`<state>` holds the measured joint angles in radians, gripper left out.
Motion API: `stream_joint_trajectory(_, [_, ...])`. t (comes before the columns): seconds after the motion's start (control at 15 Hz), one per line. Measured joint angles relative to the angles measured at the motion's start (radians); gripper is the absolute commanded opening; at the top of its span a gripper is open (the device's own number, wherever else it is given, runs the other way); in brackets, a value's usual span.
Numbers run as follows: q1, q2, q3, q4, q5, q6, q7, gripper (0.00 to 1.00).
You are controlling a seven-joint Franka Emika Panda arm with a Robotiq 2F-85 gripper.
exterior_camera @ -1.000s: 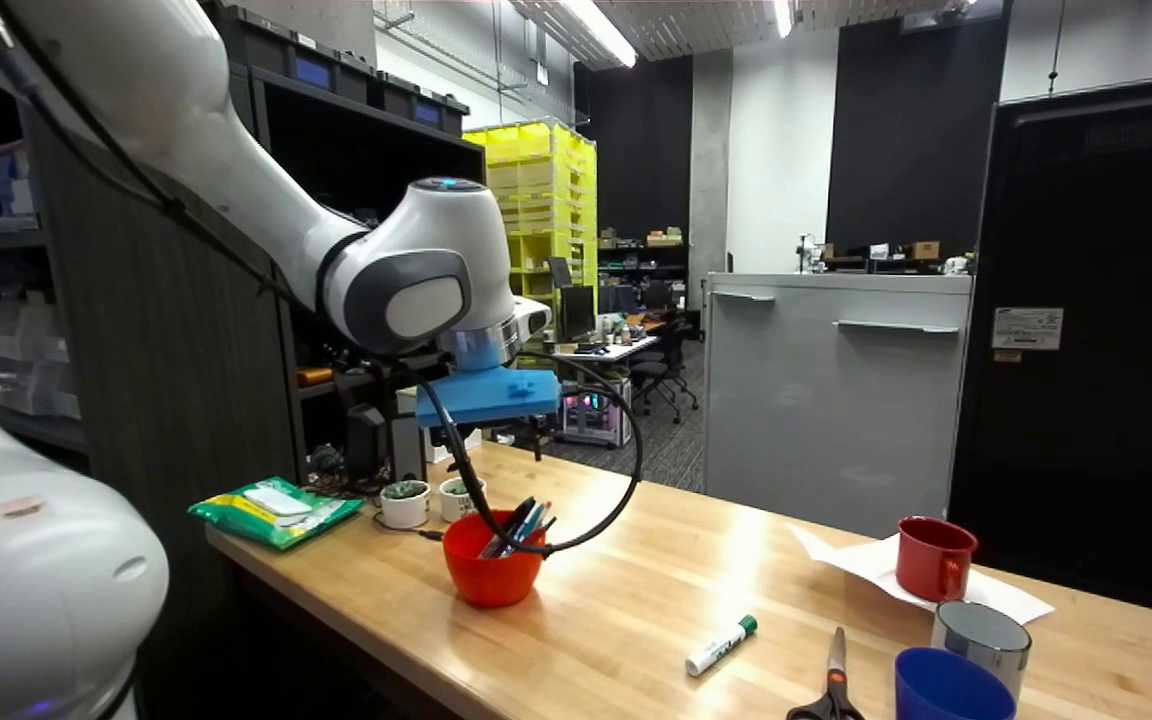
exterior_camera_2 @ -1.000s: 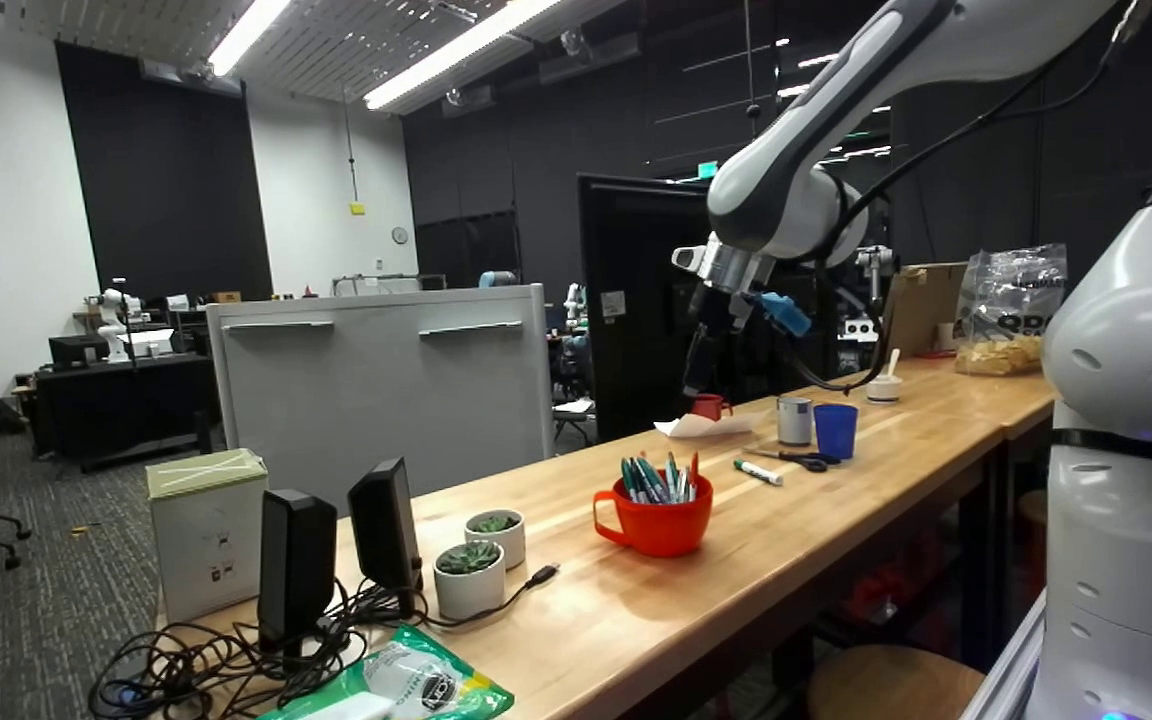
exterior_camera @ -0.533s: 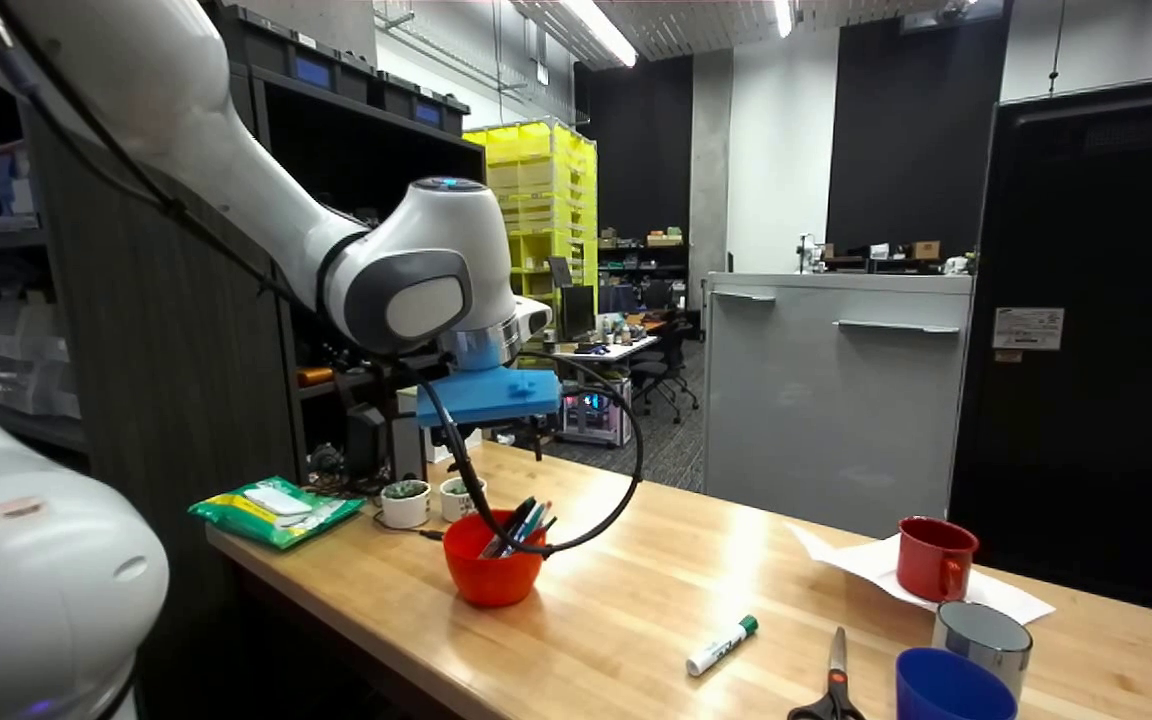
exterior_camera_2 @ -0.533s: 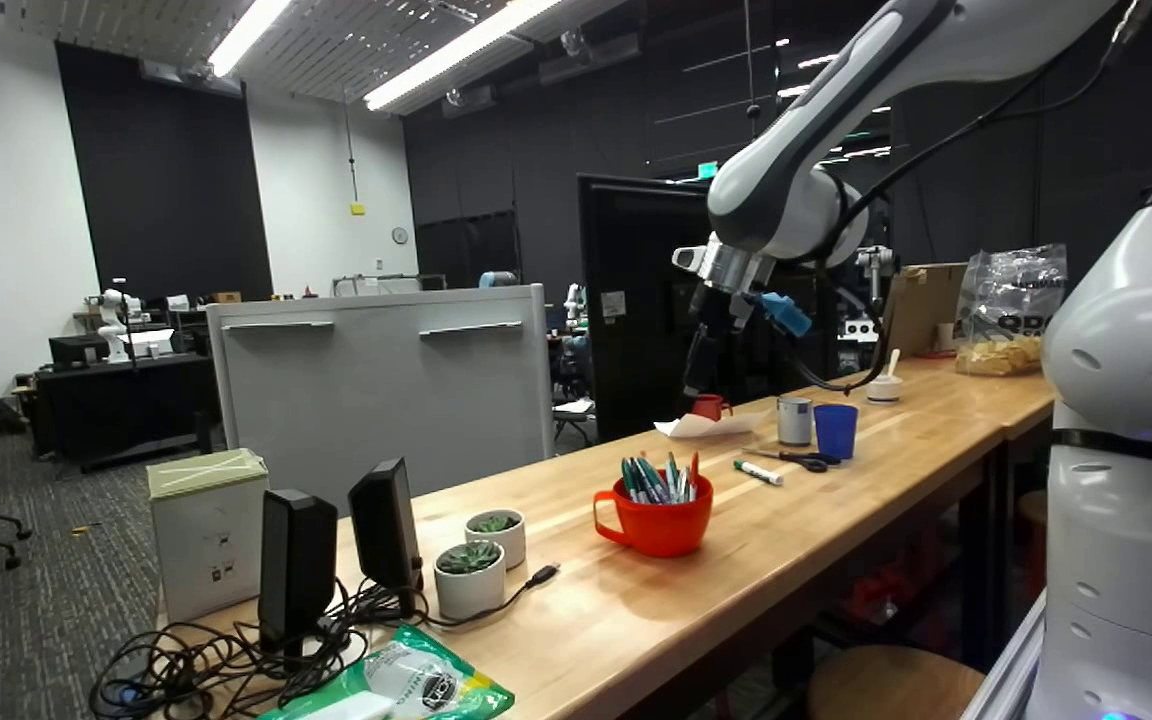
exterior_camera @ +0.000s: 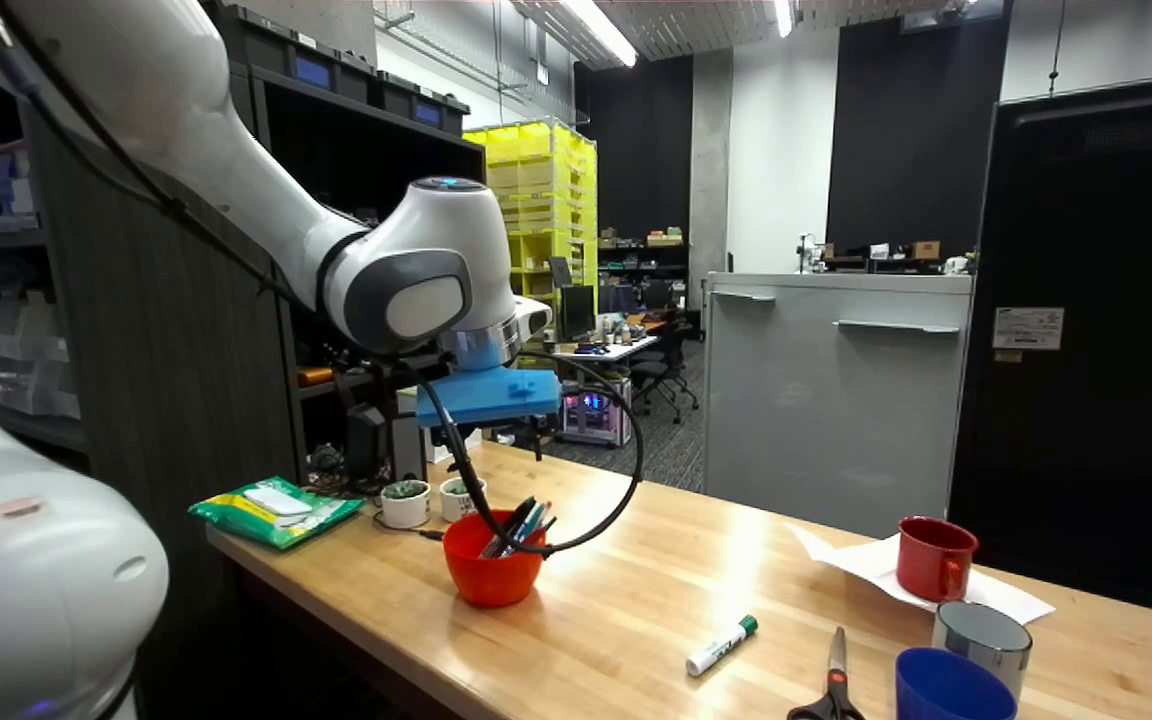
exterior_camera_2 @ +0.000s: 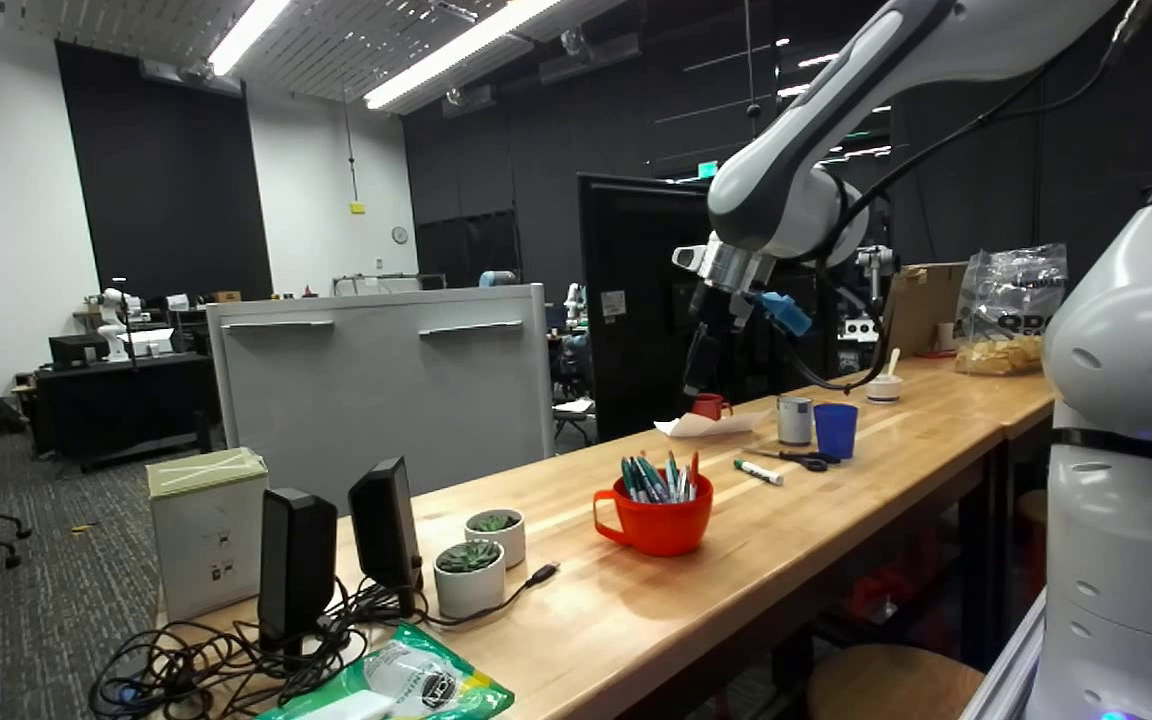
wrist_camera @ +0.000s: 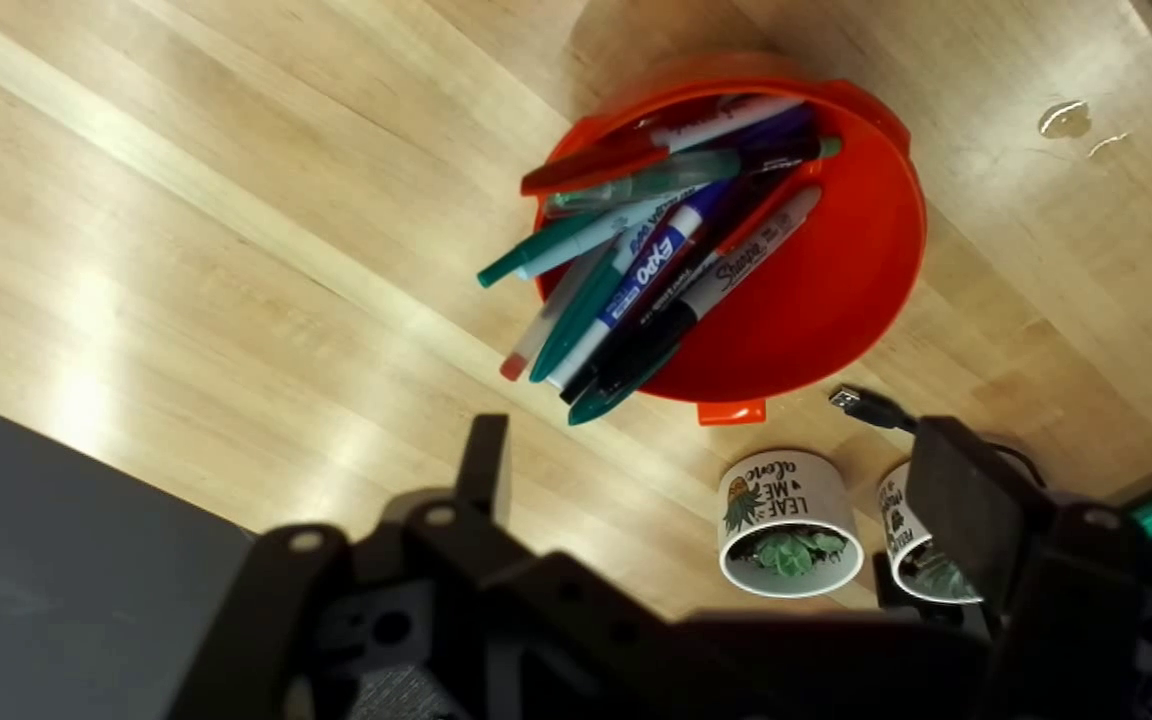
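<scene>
Gripper [wrist_camera: 721, 455]: released; both fingers [wrist_camera: 488, 462] stand wide apart in the wrist view, hanging above the table [exterior_camera: 676, 580] and apart from the bowl [wrist_camera: 846, 280].
Bowl: red; stands upright on the table in both exterior views, near the pots [wrist_camera: 786, 480].
Pens [wrist_camera: 664, 248]: bundled inside the bowl, leaning together, with several ends projecting over the rim; EXPO and Sharpie lettering is readable on two.
Pots: two, white, each with a small green plant; just beside each other. In the wrist view, one shows in the gap between the fingers, the second partly behind a finger.
Cable [wrist_camera: 876, 408]: black; its plug end lies near the bowl and the pots.
Marker [exterior_camera: 721, 647]: white with green cap; lies flat on the table, between the bowl and the scissors [exterior_camera_2: 806, 461].
Cup [exterior_camera_2: 836, 432]: blue; stands just beside a metal can [exterior_camera_2: 794, 422].
Mug [exterior_camera: 936, 555]: red; stands at a sheet of white paper [exterior_camera: 866, 567].
Packet [exterior_camera: 276, 510]: green; lies near the pots, at the end of the table.
</scene>
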<state>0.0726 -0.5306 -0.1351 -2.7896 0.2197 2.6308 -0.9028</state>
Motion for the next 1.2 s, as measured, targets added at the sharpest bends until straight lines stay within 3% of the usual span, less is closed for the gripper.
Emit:
stream_joint_trajectory(0.8, [0.002,0.001,-0.004,0.001,-0.004,-0.001,0.001,1.0])
stream_joint_trajectory(0.93, [-0.002,0.003,-0.001,0.005,-0.025,0.005,0.07,1.0])
stream_joint_trajectory(1.2, [-0.047,0.003,0.05,0.014,-0.118,0.027,0.367,1.0])
